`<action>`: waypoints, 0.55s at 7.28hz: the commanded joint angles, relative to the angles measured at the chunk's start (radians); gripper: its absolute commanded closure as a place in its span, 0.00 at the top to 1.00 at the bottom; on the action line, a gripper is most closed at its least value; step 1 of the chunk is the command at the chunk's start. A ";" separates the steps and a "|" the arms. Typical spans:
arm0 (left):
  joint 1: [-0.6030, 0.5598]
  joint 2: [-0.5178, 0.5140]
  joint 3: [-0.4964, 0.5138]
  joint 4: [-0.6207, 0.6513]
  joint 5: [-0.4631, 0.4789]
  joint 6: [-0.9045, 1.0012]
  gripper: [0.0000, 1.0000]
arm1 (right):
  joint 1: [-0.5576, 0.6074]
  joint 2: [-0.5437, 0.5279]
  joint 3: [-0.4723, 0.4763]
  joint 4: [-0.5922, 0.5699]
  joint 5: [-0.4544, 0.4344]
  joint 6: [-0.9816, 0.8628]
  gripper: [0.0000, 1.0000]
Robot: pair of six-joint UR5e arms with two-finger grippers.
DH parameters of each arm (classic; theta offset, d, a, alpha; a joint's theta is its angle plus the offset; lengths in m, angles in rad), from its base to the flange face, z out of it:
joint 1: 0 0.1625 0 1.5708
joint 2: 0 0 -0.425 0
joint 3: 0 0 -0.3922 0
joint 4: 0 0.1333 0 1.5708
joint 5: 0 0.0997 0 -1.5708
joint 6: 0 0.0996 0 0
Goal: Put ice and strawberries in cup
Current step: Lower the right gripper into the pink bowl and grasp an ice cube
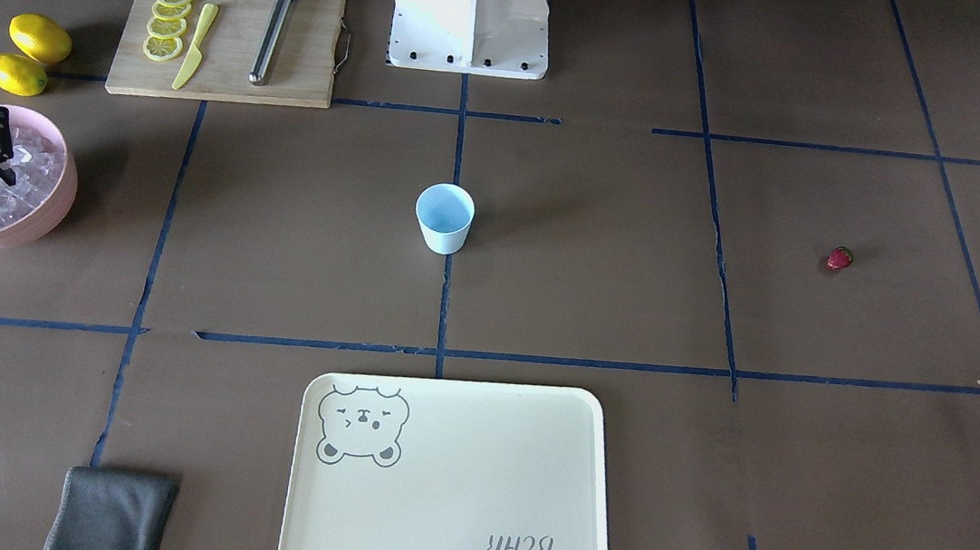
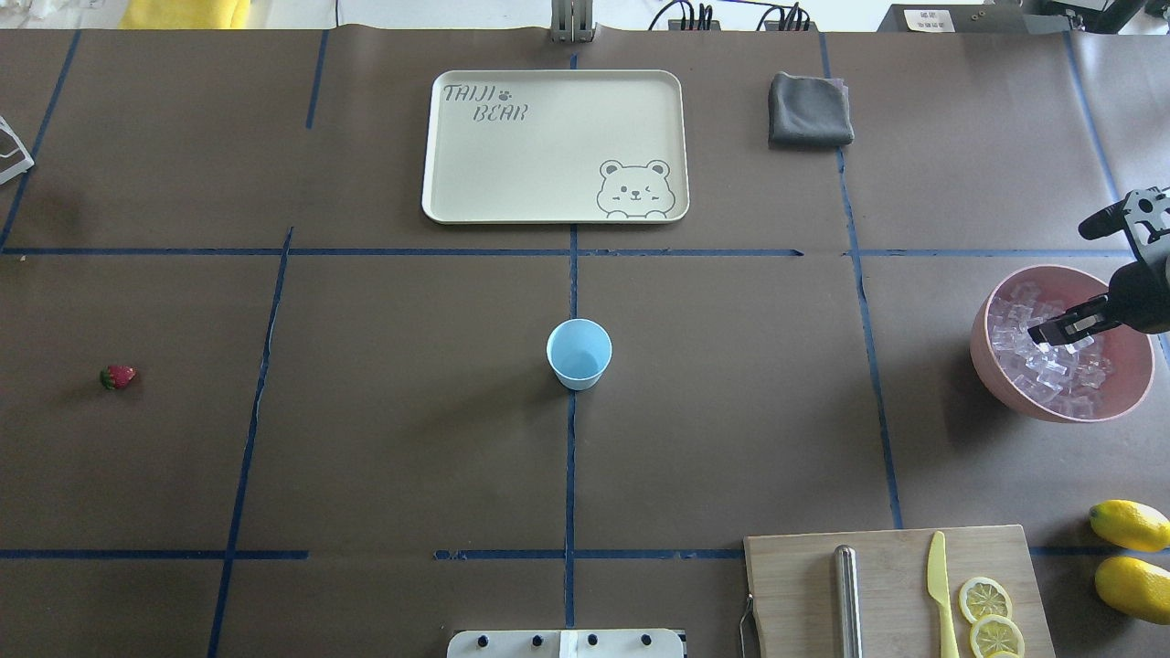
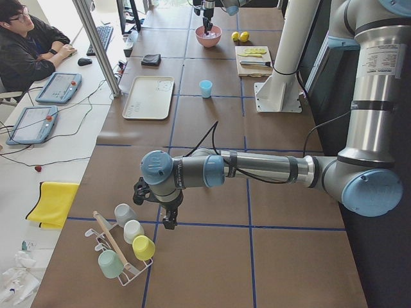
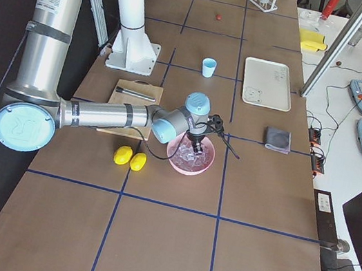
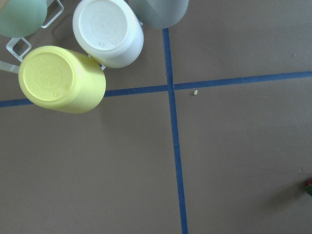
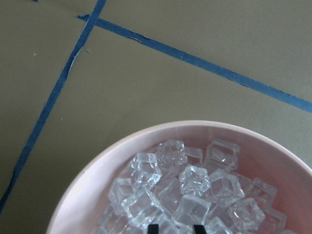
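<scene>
The right end effector [image 2: 1039, 334] hangs over the pink bowl [image 2: 981, 343]. Its two dark fingers are slightly spread, tips down at the ice [image 6: 194, 179], a heap of clear, glassy, hard-edged cubes directly beneath. The cup [image 2: 579, 352], smooth, light blue, tapered plastic, stands upright well apart from it at mid-surface. The small red strawberry [image 2: 118, 376], green-topped, lies farther still, beyond the cup. The left end effector [image 3: 169, 221] hangs beside a wire cup rack [image 3: 122, 256]; I cannot tell whether it is spread or closed.
</scene>
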 commanded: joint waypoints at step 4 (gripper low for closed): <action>0.000 0.000 -0.007 0.000 0.000 0.000 1.00 | 0.127 0.018 0.072 -0.011 0.037 0.001 0.00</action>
